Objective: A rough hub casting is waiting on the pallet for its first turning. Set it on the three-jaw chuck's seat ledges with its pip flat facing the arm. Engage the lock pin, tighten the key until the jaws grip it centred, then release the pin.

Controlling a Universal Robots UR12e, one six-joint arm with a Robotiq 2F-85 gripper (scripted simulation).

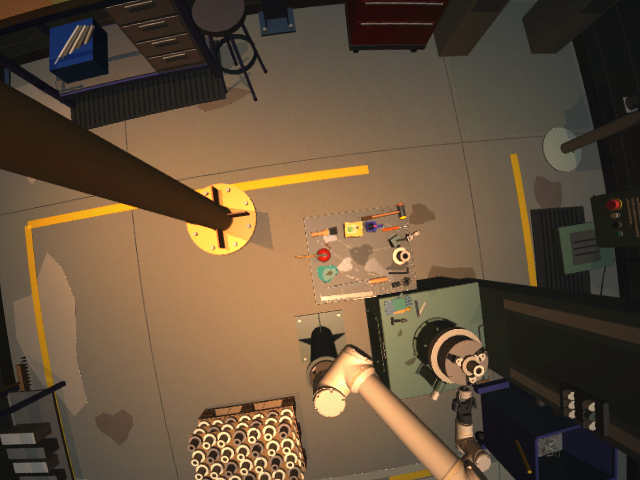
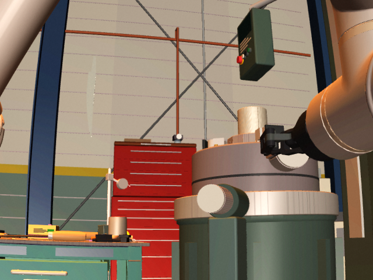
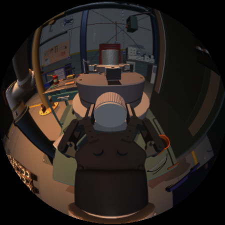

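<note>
The hub casting stands upright on the three-jaw chuck, among the jaws. My gripper is at the chuck's side, level with its body. Its fingers are open on either side of the knurled round key knob. In the second side camera the gripper covers part of that knob. A second knurled knob, the lock pin, sticks out lower down on the collar. The pallet of castings sits on the floor beside the arm's base.
Behind the chuck stand a red tool cabinet and a hanging control pendant. A green workbench with tools is to the left. The dark lathe body runs close on the right. A brown post stands upright on the floor.
</note>
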